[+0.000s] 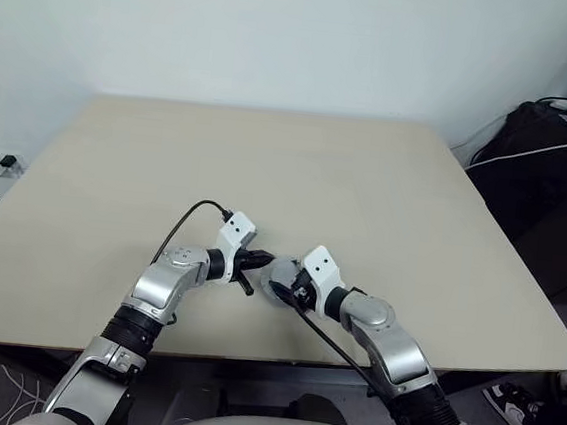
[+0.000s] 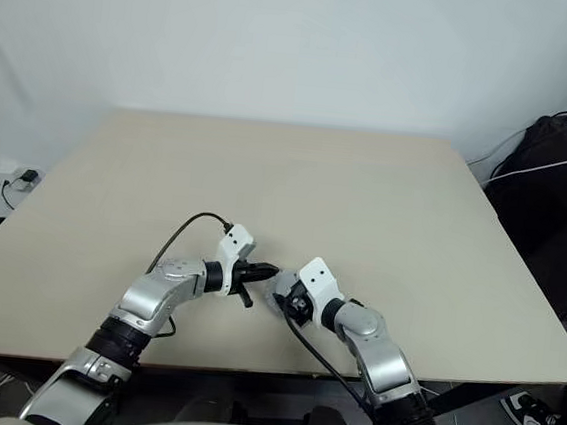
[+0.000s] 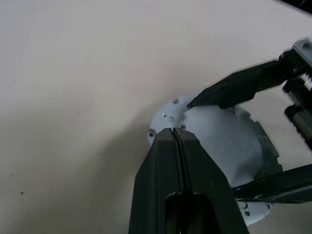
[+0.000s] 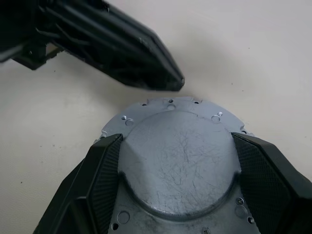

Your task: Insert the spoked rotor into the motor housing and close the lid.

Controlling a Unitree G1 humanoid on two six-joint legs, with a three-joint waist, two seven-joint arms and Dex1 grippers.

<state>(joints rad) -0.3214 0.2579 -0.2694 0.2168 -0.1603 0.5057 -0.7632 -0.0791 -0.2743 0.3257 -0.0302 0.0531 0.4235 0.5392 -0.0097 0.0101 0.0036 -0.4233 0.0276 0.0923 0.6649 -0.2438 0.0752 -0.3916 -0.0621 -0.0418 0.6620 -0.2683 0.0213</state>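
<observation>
Two black fingers of the right gripper were clamped on either side of the lid, plain grey face with its raised middle showing, held low over the table. Opposite, the left gripper had its fingers pressed together and empty, tip just beside the lid's flange. Neither rotor nor housing could be made out. Pressing the lid home would likely go best with light, centred nudges on the flange while the right grip stayed square.
</observation>
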